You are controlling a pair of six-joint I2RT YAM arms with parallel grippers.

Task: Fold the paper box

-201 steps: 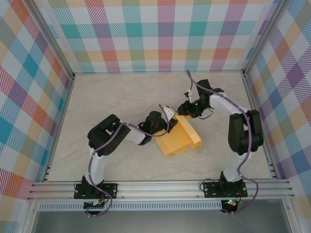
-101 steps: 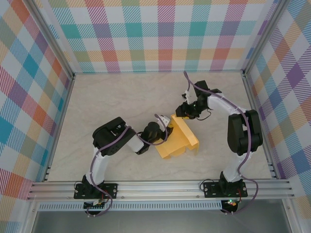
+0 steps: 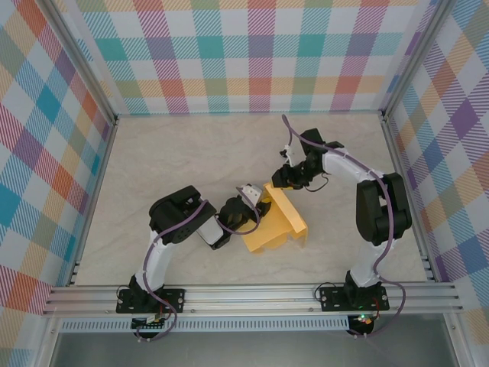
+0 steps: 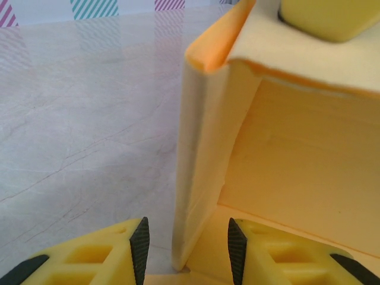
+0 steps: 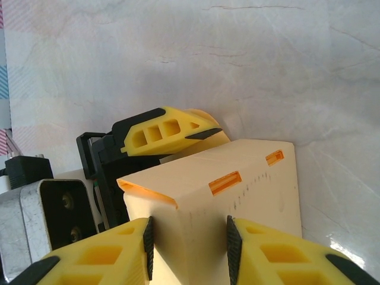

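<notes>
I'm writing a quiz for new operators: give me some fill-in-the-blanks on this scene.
An upright wall of the paper box stands ____ the left claw's fingers. Those fingers are ____ with black pads. The right claw is at the box's ____ end, away from the arm bases.
Missing: between; yellow; far.
</notes>
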